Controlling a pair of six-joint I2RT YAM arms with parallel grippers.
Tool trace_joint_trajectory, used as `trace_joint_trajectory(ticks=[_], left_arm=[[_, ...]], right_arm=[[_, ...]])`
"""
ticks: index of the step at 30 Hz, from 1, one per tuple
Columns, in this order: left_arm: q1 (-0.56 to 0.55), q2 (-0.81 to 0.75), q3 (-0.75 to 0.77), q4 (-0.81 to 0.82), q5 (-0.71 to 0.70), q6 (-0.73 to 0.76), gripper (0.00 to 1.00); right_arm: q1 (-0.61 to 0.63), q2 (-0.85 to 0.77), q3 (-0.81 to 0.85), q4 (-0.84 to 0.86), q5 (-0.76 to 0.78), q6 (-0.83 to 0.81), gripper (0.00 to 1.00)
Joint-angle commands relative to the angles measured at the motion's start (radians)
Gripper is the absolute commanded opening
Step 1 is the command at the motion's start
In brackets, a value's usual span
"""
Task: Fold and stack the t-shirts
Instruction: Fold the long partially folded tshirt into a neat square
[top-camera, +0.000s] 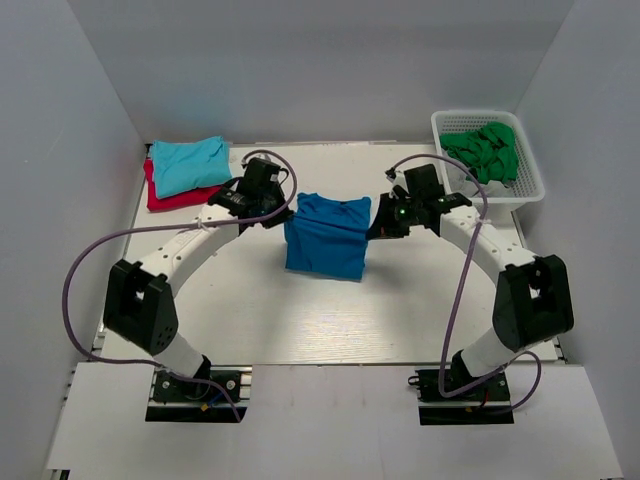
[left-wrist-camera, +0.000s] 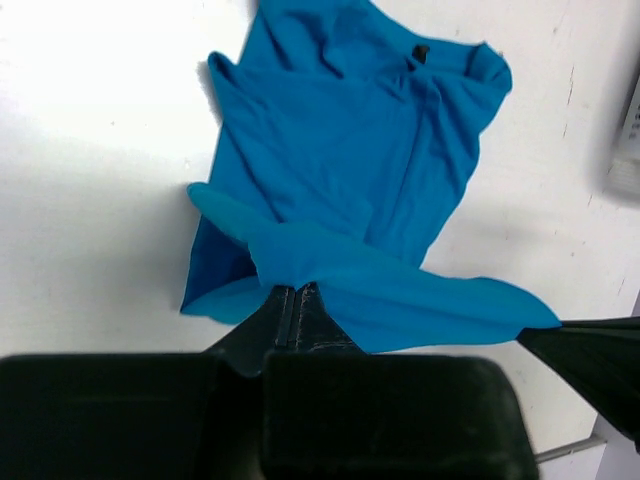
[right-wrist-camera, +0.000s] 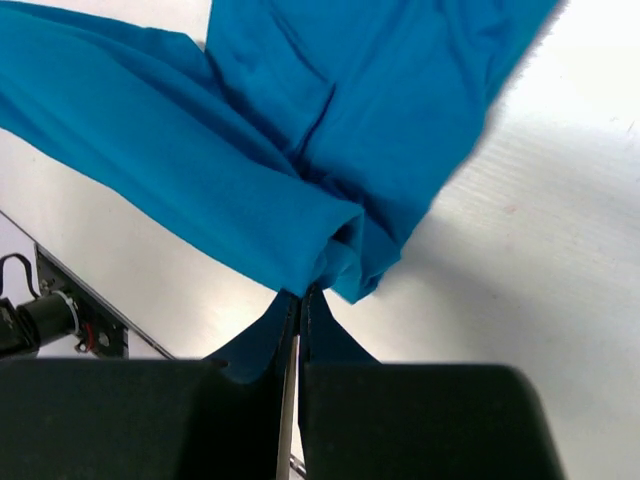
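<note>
The royal-blue t-shirt (top-camera: 327, 236) hangs stretched between my two grippers above the table's middle, its lower part draped on the table. My left gripper (top-camera: 277, 212) is shut on its left edge; the wrist view shows the jaws (left-wrist-camera: 297, 290) pinching the cloth (left-wrist-camera: 350, 150). My right gripper (top-camera: 378, 222) is shut on its right edge, the jaws (right-wrist-camera: 302, 295) pinching a bunched fold (right-wrist-camera: 300, 150). A folded turquoise t-shirt (top-camera: 190, 164) lies on a folded red t-shirt (top-camera: 165, 197) at the back left.
A white basket (top-camera: 520, 187) at the back right holds crumpled green cloth (top-camera: 486, 150). The table (top-camera: 250, 310) is white, with grey walls on three sides. Purple cables loop off both arms.
</note>
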Motion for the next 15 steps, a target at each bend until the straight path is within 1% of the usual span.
trace_joint_trajectory(ticks=[1, 7, 8, 10, 12, 13, 15], left_arm=[[0.042, 0.034, 0.077, 0.032, -0.039, 0.016, 0.0], [0.088, 0.154, 0.14, 0.083, 0.006, 0.05, 0.0], [0.098, 0.175, 0.168, 0.083, 0.015, 0.063, 0.0], [0.109, 0.24, 0.208, 0.093, 0.04, 0.064, 0.0], [0.118, 0.281, 0.217, 0.127, 0.073, 0.074, 0.0], [0.129, 0.327, 0.251, 0.148, 0.09, 0.074, 0.0], [0.129, 0.373, 0.286, 0.149, 0.09, 0.074, 0.0]], right_arm=[[-0.041, 0.033, 0.075, 0.041, 0.0, -0.031, 0.0], [-0.075, 0.151, 0.152, 0.084, 0.019, -0.063, 0.0], [-0.074, 0.192, 0.183, 0.088, 0.01, -0.071, 0.0], [-0.088, 0.223, 0.23, 0.082, 0.01, -0.068, 0.0], [-0.094, 0.28, 0.279, 0.084, 0.011, -0.071, 0.0], [-0.098, 0.295, 0.287, 0.089, 0.014, -0.076, 0.0], [-0.109, 0.365, 0.346, 0.1, 0.023, -0.073, 0.0]])
